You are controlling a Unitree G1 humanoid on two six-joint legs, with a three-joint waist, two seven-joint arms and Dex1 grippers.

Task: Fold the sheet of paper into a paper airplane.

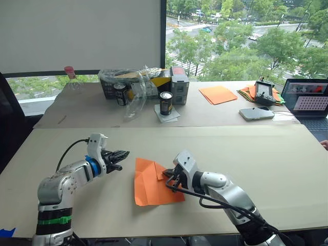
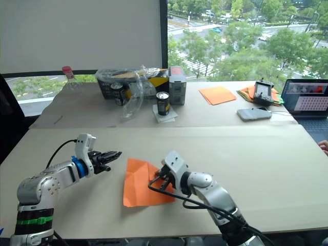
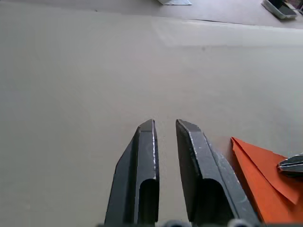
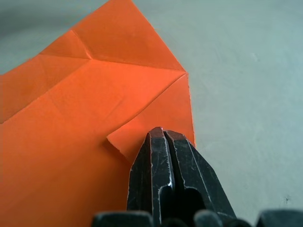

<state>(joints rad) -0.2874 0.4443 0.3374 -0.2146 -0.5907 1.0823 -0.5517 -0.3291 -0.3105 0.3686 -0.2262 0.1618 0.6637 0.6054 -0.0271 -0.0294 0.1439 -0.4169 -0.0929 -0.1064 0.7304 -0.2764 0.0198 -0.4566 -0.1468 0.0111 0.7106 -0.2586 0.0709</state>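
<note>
Containers: crinkled clear plastic bag (image 1: 134, 82) at the far side of the table, holding a dark box and a yellow packet; one black can (image 1: 121, 94) stands against it, a second black drink can (image 1: 165, 103) stands apart on a small white napkin.
Left claw: black two-fingered left gripper (image 1: 123, 154), fingers a narrow slit apart, empty, above the bare tabletop just beside the paper's left edge, not touching it.
Right claw: black two-fingered right gripper (image 4: 164, 137), fingers pressed together, tips down on the right part of the paper at a small folded flap; whether paper is pinched between them cannot be told.
Task item: thin bright-orange creased sheet of paper (image 1: 151, 182), lying flat on the near half of the table, far right corner folded in, layered flaps, sharp crease lines.
Surface: matte beige table (image 1: 266, 159), smooth.
Other paper: smooth flat orange sheets (image 1: 218, 94) at far right, well apart.
</note>
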